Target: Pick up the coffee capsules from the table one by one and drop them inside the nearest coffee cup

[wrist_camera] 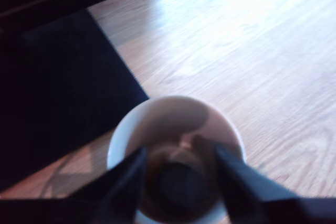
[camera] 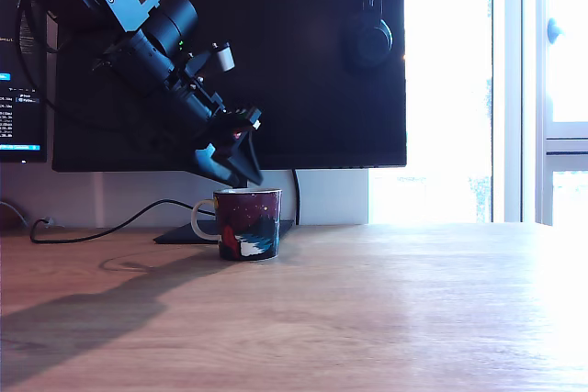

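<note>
The coffee cup, a dark maroon mug with a white handle and a picture on its side, stands on the wooden table in front of the monitor. My gripper hangs just above its rim, pointing down into it. From the wrist view I look straight into the cup. Its white inside shows, and a dark grey coffee capsule lies at the bottom. My gripper is open, its two dark fingers spread to either side of the capsule without touching it. No other capsule shows on the table.
A large black monitor stands right behind the cup, with its dark base beside the mug. A black cable runs along the table at the exterior view's left. A bright window fills the right.
</note>
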### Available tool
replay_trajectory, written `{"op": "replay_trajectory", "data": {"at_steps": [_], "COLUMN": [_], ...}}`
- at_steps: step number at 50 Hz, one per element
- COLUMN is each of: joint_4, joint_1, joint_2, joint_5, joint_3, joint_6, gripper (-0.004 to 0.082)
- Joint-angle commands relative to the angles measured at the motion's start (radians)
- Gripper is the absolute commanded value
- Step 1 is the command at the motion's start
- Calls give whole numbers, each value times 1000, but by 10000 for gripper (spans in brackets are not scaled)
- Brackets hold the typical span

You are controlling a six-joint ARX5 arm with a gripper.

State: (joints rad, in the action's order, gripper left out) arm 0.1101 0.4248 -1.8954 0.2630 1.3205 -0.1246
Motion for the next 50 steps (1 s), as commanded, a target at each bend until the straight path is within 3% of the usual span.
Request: {"op": "replay_trajectory", "data": {"at_steps": [1, 4, 9, 15, 21, 24, 30, 40, 50], "joint_4": [-23, -24, 4, 45, 80, 87, 106, 106, 53], "joint_1": [1, 1, 1, 1, -5, -13, -29, -65, -77], "joint_2": [-15, -11, 2, 30, 62, 76, 108, 151, 232], "joint_5": [10, 21, 21, 24, 77, 99, 101, 121, 122], "joint_3": [10, 10, 10, 10, 10, 9, 7, -31, -163], "joint_6": [-12, -14, -15, -16, -41, -40, -40, -6, 6], "gripper": [757, 729, 600, 284, -19, -19, -19, -19, -19]}}
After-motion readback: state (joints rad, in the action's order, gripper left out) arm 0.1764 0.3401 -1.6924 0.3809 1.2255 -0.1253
